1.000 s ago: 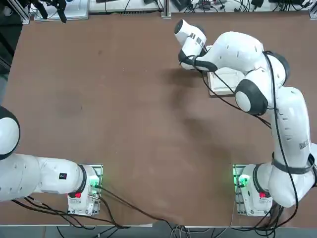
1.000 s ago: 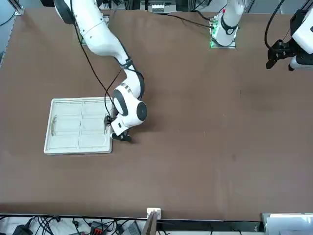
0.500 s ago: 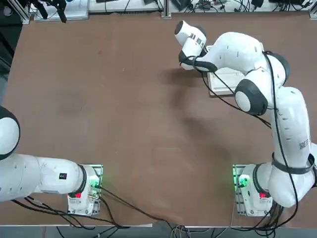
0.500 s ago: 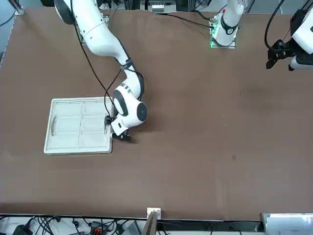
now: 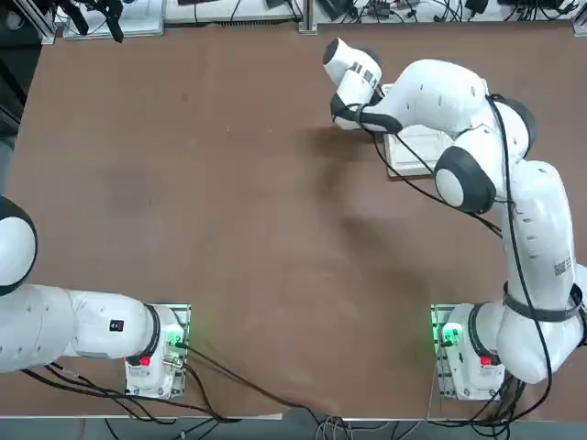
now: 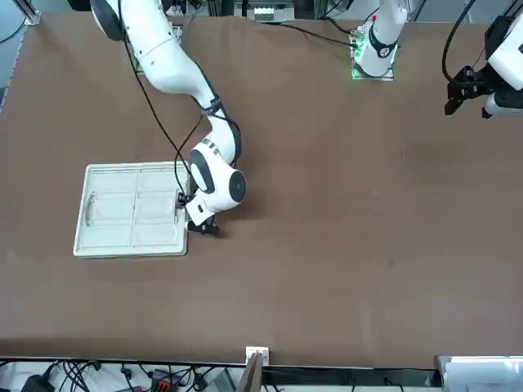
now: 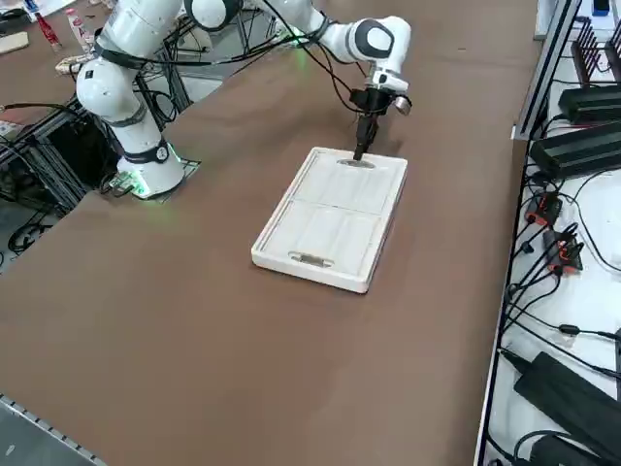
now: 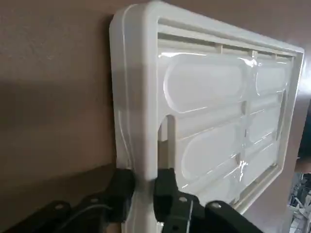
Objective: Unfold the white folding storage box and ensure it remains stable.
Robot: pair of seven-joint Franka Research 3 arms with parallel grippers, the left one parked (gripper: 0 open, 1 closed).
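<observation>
Item: white folding storage box (image 7: pixel 330 218), collapsed flat near the bench's right edge, far half. Right gripper (image 8: pixel 144 190) pinches the box's thick rim at one short end. Handling: lift straight and slowly so hinged panels rise evenly; confirm grip before pulling.

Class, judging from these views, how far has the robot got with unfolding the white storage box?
Done: the right gripper has reached the white folding storage box and straddles its thick rim. In hand: fingers pinching that rim. Left: everything else; the box lies collapsed flat on the table, no side panels raised.
</observation>
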